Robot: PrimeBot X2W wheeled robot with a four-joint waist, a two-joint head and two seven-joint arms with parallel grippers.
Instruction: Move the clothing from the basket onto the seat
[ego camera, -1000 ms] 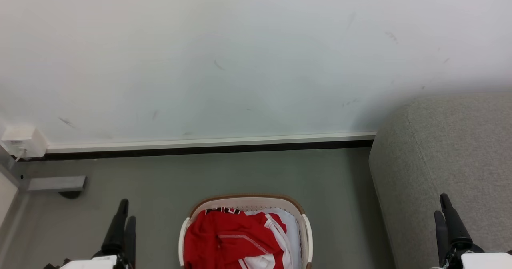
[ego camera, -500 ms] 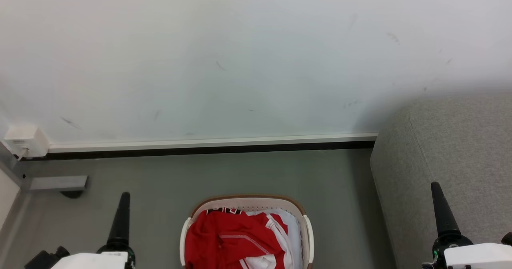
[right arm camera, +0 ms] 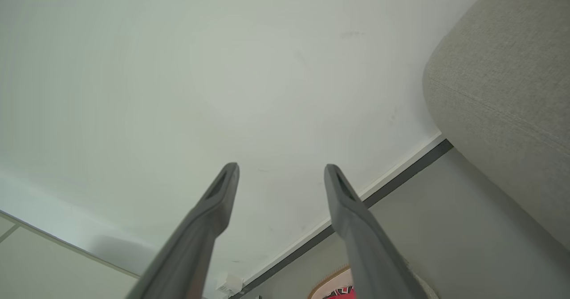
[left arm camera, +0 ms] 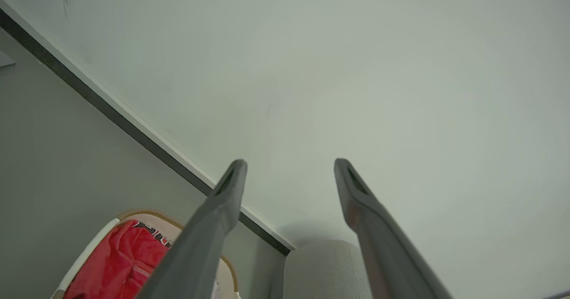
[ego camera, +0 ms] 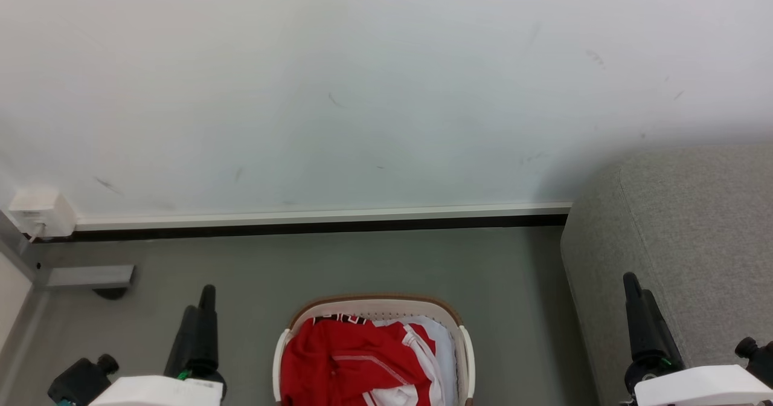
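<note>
Red soft clothing point(ego camera: 344, 364) untouched in cream perforated plastic basket point(ego camera: 374, 303); left tool point(ego camera: 200, 300), right tool point(ego camera: 637, 285) just shifted inward, both apart, reach pending.

Grey floor point(ego camera: 374, 261) — cream basket point(ego camera: 374, 307) at centre, grey sofa point(ego camera: 694, 225) at right

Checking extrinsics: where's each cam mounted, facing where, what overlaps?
Head view: on the head, looking forward-down at wall, floor, laundry basket, red clothing, grey sofa; left gripper and right gripper at the bottom corners.
Left wrist view: on the left wrist, aimed along its open fingers at the wall.
Right wrist view: on the right wrist, along its open fingers at the wall.
Shared: all three catch basket, sofa, baseboard.
</note>
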